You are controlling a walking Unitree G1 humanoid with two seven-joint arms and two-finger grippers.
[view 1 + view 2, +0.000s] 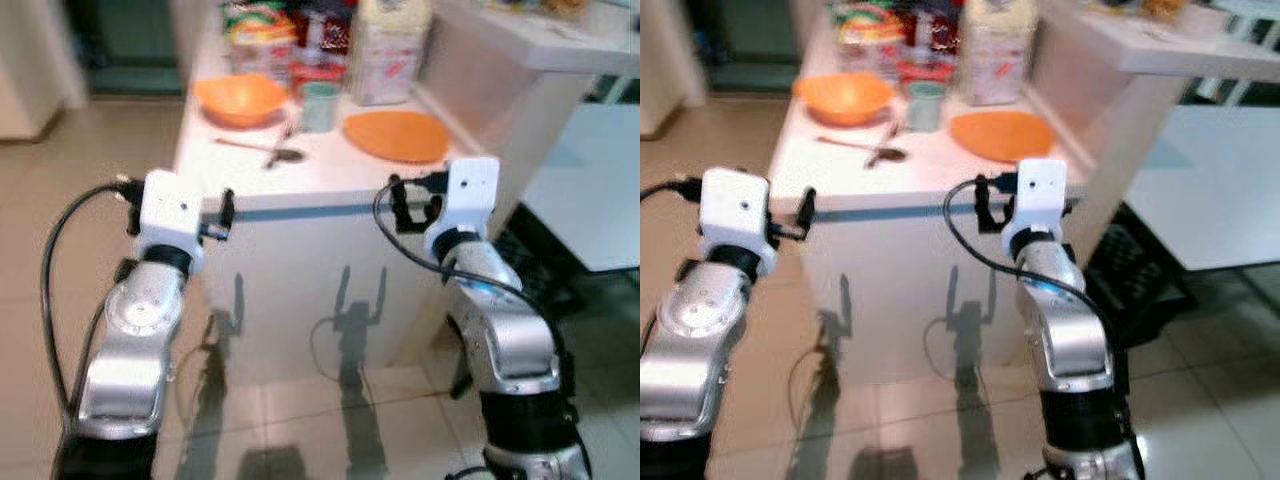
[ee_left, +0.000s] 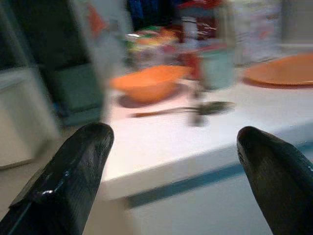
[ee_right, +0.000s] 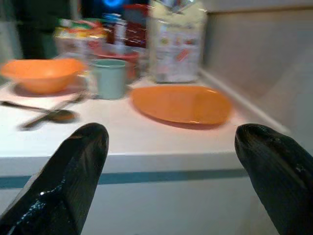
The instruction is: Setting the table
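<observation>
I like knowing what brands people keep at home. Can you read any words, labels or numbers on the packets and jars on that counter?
None can be read.
Large pale bag: printed panels, blurred, unreadable.
Colourful packets: print too blurred to read.
Dark red jars: labels too blurred.
Orange bowl, green cup, orange plate: no lettering visible.

Past your right gripper point(image 3: 171, 161), a flat orange plate point(image 3: 182, 104) lies on the white counter point(image 3: 146, 142). Left of it stand a green cup point(image 3: 110, 78), spoon point(image 3: 49, 116), and orange bowl point(image 3: 43, 74).
</observation>
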